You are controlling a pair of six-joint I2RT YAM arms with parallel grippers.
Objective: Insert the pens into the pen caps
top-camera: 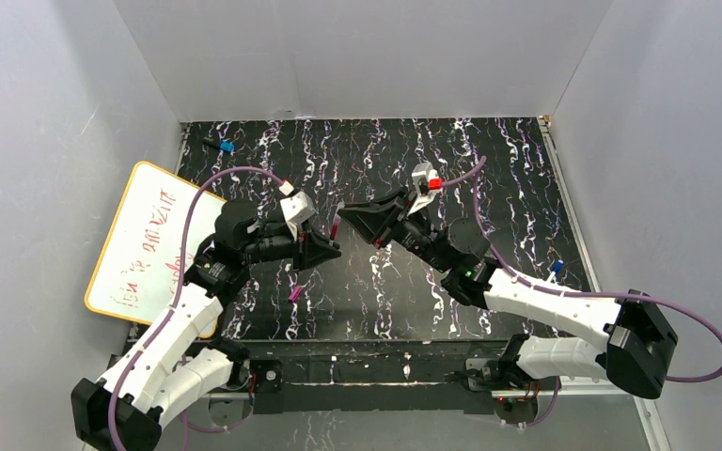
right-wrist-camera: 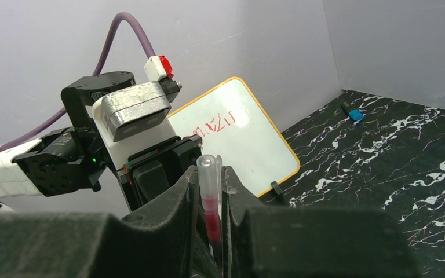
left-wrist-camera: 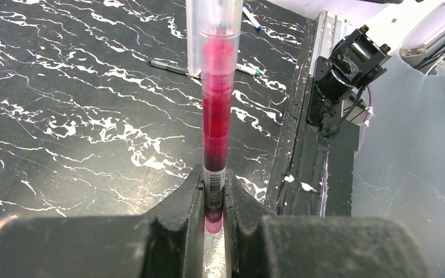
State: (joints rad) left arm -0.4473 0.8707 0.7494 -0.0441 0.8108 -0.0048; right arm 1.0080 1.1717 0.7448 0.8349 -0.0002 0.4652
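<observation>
Four pens on show, two caps. One red pen [left-wrist-camera: 217,116] is up in the air between the arms. A dark pen and a pale pen [left-wrist-camera: 171,67] with a greenish end lie flat on the table, and another pale pen [left-wrist-camera: 250,16] rests beyond them, well apart. Caps: a clear cap [left-wrist-camera: 214,29] sits over the red pen's tip, and a magenta cap [top-camera: 294,293] lies loose on the table below the left gripper [left-wrist-camera: 213,191]. There's also one blue-tipped black object [top-camera: 224,146] in the far left corner.

Now the grip. The left gripper's fingers are pinched narrow on the red pen's rear end, with the barrel running straight out between them. Facing it, the right gripper [right-wrist-camera: 210,179] clamps the clear cap between its fingers, with red showing inside the tube. The two grippers meet nose to nose above the middle of the table.

The table [top-camera: 385,301] is black with white marble streaks. A yellow-rimmed whiteboard [top-camera: 141,244] with red scribbles lies tilted at the left edge. Plain pale walls [top-camera: 367,56] close in on three sides.
</observation>
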